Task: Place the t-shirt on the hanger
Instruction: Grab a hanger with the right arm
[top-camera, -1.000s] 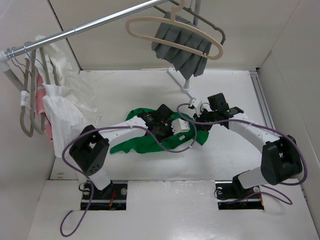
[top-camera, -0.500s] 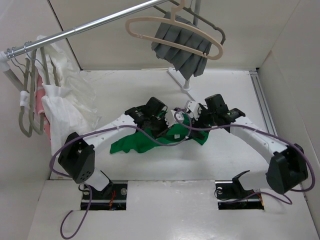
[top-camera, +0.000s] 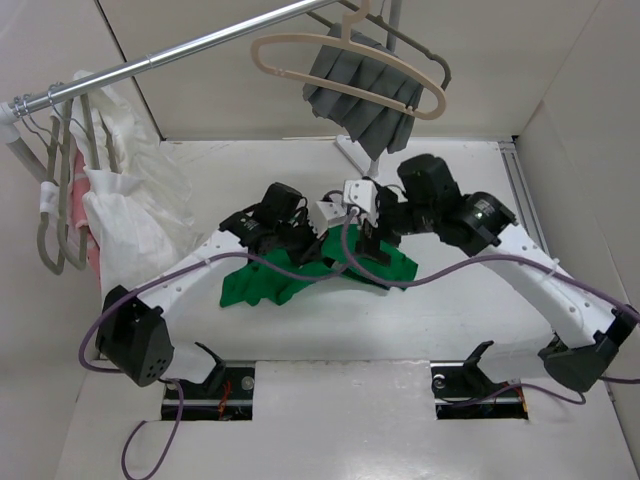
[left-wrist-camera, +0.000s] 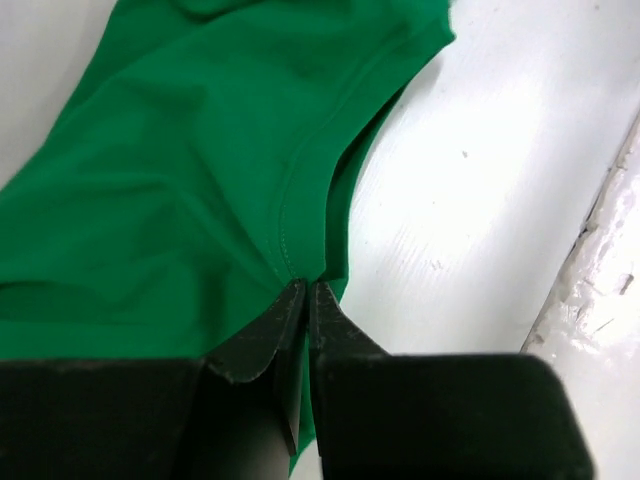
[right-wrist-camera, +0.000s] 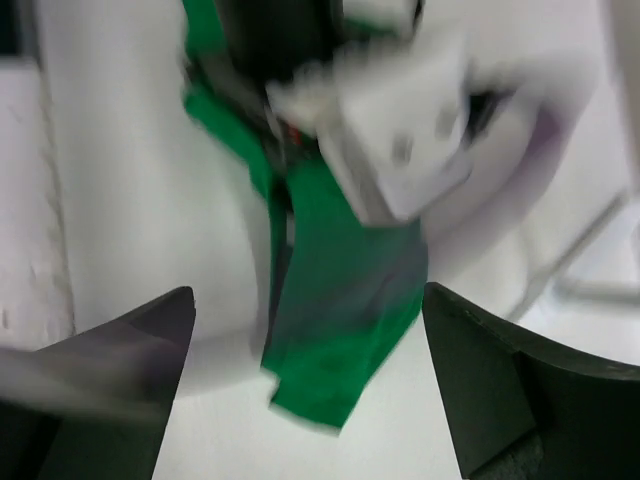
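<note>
In the overhead view, the bright green short-sleeved fabric t-shirt (top-camera: 290, 280) lies bunched on the white counter (top-camera: 450, 300) at the centre of the frame, under the ends of both arms. The cream plastic hanger with curved shoulders (top-camera: 300, 45) hangs from the slanting metal rail (top-camera: 170, 55) at the top, well apart from the shirt. Behind the hanger is a grey pleated cloth (top-camera: 365, 95), and white garments (top-camera: 120, 210) hang at the left edge.

Only the left wrist view shows the grip. The left pincer (left-wrist-camera: 305, 290) is closed tight, its two black tips pinching a stitched curved hem of the shirt (left-wrist-camera: 180, 180), with bare counter (left-wrist-camera: 480, 200) to the right.

The right wrist view is badly blurred. It shows the right pincer (right-wrist-camera: 308, 295) spread wide, one dark finger (right-wrist-camera: 140, 335) at lower left and the other at lower right. The green cloth (right-wrist-camera: 340, 300) appears between them but is not clamped. A white housing (right-wrist-camera: 400, 140) sits at the upper centre.
</note>
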